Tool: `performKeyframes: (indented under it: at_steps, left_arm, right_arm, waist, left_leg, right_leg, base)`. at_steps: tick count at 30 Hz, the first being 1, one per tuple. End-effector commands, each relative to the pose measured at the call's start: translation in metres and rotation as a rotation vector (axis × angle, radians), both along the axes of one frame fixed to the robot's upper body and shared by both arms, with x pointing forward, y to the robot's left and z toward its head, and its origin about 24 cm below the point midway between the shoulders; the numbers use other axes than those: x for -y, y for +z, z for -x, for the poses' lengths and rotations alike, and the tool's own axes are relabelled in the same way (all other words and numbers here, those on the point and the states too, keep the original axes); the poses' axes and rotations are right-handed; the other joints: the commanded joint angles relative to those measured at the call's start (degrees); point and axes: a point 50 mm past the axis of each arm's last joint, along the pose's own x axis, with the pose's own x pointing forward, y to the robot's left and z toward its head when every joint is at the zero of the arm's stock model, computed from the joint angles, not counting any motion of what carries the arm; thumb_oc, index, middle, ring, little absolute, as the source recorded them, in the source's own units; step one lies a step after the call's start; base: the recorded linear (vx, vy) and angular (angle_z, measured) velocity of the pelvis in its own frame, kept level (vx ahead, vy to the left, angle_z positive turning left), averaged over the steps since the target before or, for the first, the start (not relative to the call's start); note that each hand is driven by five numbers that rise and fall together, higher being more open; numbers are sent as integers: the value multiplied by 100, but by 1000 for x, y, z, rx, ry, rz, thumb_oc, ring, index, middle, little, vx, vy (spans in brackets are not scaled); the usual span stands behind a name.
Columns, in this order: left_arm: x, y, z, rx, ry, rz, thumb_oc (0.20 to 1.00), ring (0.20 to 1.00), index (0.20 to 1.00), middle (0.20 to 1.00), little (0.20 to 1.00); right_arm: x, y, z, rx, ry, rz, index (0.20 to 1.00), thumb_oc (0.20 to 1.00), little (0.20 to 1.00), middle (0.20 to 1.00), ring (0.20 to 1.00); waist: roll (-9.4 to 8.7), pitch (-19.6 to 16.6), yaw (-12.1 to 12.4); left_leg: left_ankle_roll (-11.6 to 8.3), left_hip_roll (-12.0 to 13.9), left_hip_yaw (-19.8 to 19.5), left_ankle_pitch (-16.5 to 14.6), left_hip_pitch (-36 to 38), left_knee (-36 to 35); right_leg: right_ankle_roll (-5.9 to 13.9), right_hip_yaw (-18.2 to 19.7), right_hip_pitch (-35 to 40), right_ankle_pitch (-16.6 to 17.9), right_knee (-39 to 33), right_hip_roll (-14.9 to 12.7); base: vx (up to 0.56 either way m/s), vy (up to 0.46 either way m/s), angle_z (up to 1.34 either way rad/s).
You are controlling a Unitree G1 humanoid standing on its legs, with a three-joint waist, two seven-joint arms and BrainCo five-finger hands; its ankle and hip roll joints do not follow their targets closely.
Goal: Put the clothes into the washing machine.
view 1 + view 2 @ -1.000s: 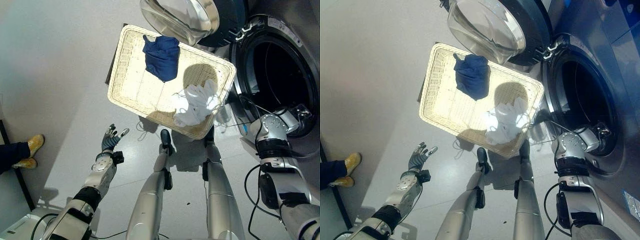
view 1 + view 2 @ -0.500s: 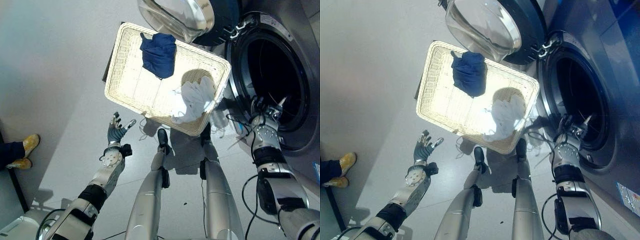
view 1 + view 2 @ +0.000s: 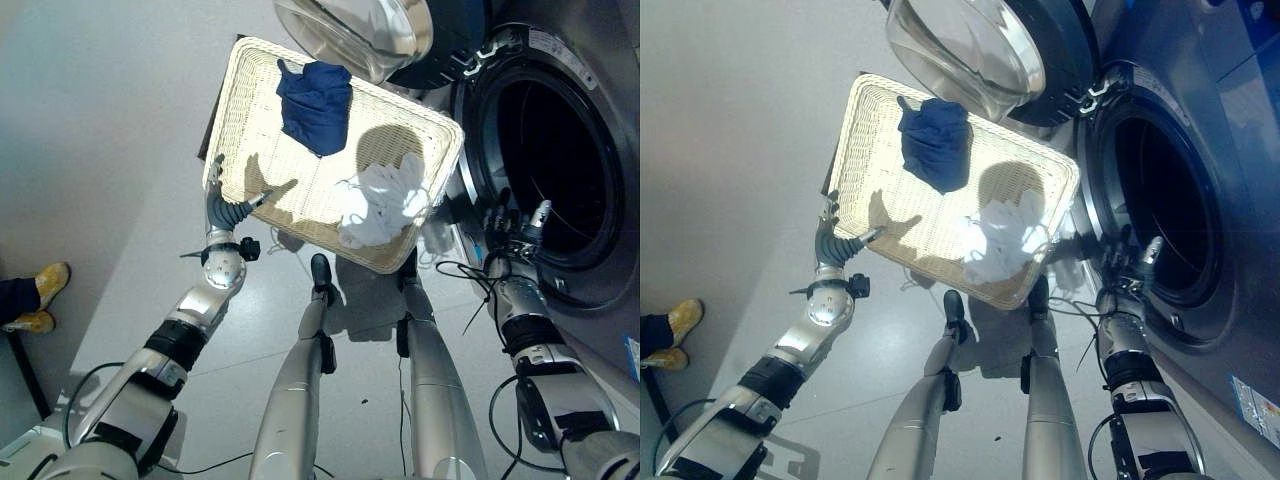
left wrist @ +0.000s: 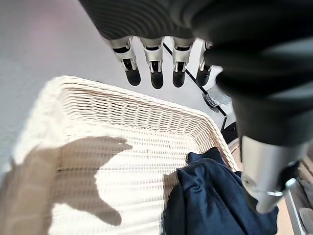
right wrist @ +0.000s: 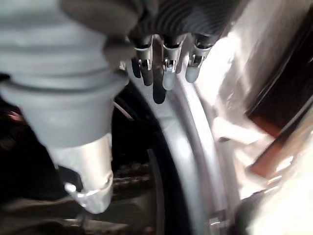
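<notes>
Washing machine [image 3: 560,170] on my right, door [image 3: 370,35] swung open above the wicker basket [image 3: 250,120] on the floor. Basket holds the clothes: navy garment [image 3: 318,105] at the far end, white garment [image 3: 385,205] at the end by the drum. My left hand [image 3: 225,208] over the basket's near left corner, fingers straight, empty. My right hand [image 3: 515,235] at the drum's rim, fingers straight, empty. Person's yellow shoes [image 3: 35,305] far left.
</notes>
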Motion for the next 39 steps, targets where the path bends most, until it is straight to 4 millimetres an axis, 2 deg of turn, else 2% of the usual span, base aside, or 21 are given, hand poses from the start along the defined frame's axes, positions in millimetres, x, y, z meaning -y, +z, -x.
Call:
performKeyframes:
  at_steps: [1, 4, 7, 8, 9, 13, 14, 15, 17, 19, 21, 23, 30, 34, 39]
  left_arm:
    - [-24, 8, 0, 24, 125, -82, 1000, 1000, 1000, 1000, 1000]
    - [-32, 17, -10, -13, 197, -98, 1000, 1000, 1000, 1000, 1000]
    - [-39, 23, -17, -50, 238, -74, 1000, 1000, 1000, 1000, 1000]
    - [-39, 23, -17, -50, 238, -74, 1000, 1000, 1000, 1000, 1000]
    - [-48, 35, -24, -68, 288, -39, 1000, 1000, 1000, 1000, 1000]
    - [-66, 52, -31, -102, 364, 49, 1000, 1000, 1000, 1000, 1000]
    - [-67, 49, -31, -117, 369, 50, 1000, 1000, 1000, 1000, 1000]
    - [-73, 53, -32, -125, 387, 60, 1000, 1000, 1000, 1000, 1000]
    - [-80, 63, -34, -125, 404, 92, 1000, 1000, 1000, 1000, 1000]
    - [-80, 63, -34, -125, 404, 92, 1000, 1000, 1000, 1000, 1000]
    - [-85, 81, -38, -105, 416, 135, 1000, 1000, 1000, 1000, 1000]
    - [-86, 90, -40, -93, 418, 184, 1000, 1000, 1000, 1000, 1000]
    - [-102, 106, -37, -47, 464, 288, 1000, 1000, 1000, 1000, 1000]
    - [-106, 115, -37, -30, 464, 354, 1000, 1000, 1000, 1000, 1000]
    - [-103, 123, -39, -32, 450, 331, 1000, 1000, 1000, 1000, 1000]
  right_arm:
    - [-4, -1, 6, 12, 41, 115, 1000, 1000, 1000, 1000, 1000]
    - [-29, -14, 11, -20, 169, 282, 1000, 1000, 1000, 1000, 1000]
    - [-47, -24, 16, -47, 272, 398, 1000, 1000, 1000, 1000, 1000]
    - [-47, -24, 16, -47, 272, 398, 1000, 1000, 1000, 1000, 1000]
    - [-64, -32, 22, -67, 360, 489, 1000, 1000, 1000, 1000, 1000]
    - [-78, -49, 34, -97, 465, 587, 1000, 1000, 1000, 1000, 1000]
    - [-79, -54, 38, -110, 477, 591, 1000, 1000, 1000, 1000, 1000]
    - [-81, -58, 42, -109, 504, 625, 1000, 1000, 1000, 1000, 1000]
    - [-84, -59, 46, -107, 529, 674, 1000, 1000, 1000, 1000, 1000]
    - [-84, -59, 46, -107, 529, 674, 1000, 1000, 1000, 1000, 1000]
    - [-89, -59, 51, -89, 570, 750, 1000, 1000, 1000, 1000, 1000]
    - [-91, -57, 53, -74, 586, 777, 1000, 1000, 1000, 1000, 1000]
    - [-91, -57, 56, -61, 612, 795, 1000, 1000, 1000, 1000, 1000]
    - [-92, -59, 58, -63, 617, 785, 1000, 1000, 1000, 1000, 1000]
    - [-93, -58, 57, -62, 623, 770, 1000, 1000, 1000, 1000, 1000]
  waist:
    - [-151, -75, -1]
    - [-257, -75, -164]
    - [-321, -75, -283]
    - [-321, -75, -283]
    - [-426, -75, -425]
    - [-600, -75, -692]
    - [-596, -75, -685]
    - [-644, -75, -767]
    - [-719, -75, -876]
    - [-719, -75, -876]
    - [-809, -75, -1085]
    - [-860, -75, -1187]
    - [-1005, -75, -1400]
    - [-1103, -75, -1518]
    - [-1162, -75, -1608]
  left_leg:
    - [-93, -297, 321, -505, -290, 788]
    - [-97, -307, 448, -625, -349, 999]
    - [-89, -304, 559, -705, -449, 1170]
    - [-89, -304, 559, -705, -449, 1170]
    - [-74, -304, 675, -819, -591, 1420]
    - [-44, -282, 815, -1048, -808, 1881]
    - [-77, -264, 748, -1235, -680, 1942]
    - [-62, -246, 788, -1332, -753, 2113]
    - [-37, -215, 843, -1432, -879, 2281]
    - [-37, -215, 843, -1432, -879, 2281]
    - [7, -202, 915, -1617, -1071, 2537]
    - [51, -197, 933, -1762, -1198, 2740]
    - [88, -102, 977, -2081, -1477, 3208]
    - [106, -75, 922, -2298, -1693, 3519]
    - [140, -94, 868, -2413, -1931, 3701]
  right_leg:
    - [25, -211, 83, -593, 450, 503]
    - [53, -131, 31, -527, 401, 465]
    - [66, -66, -66, -470, 387, 441]
    - [66, -66, -66, -470, 387, 441]
    - [71, 12, -191, -426, 401, 421]
    - [67, 202, -408, -404, 499, 422]
    - [93, 213, -278, -567, 543, 452]
    - [100, 271, -366, -569, 584, 456]
    - [111, 344, -507, -559, 631, 465]
    - [111, 344, -507, -559, 631, 465]
    - [132, 549, -753, -552, 698, 520]
    - [144, 656, -911, -568, 790, 547]
    - [167, 824, -1222, -546, 927, 554]
    - [161, 922, -1456, -486, 992, 564]
    - [139, 1024, -1710, -474, 1137, 647]
  base:
    - [-17, 109, -2]
    - [-4, 164, -3]
    - [3, 158, -21]
    - [15, 240, -22]
    - [12, 171, -10]
    - [51, 213, -22]
    - [94, 147, -16]
    - [93, 128, -16]
    - [37, 131, -19]
    - [19, 63, -11]
    - [63, 189, -12]
    - [55, 155, -9]
    - [38, 67, -7]
    - [47, 28, -2]
    - [34, 8, -1]
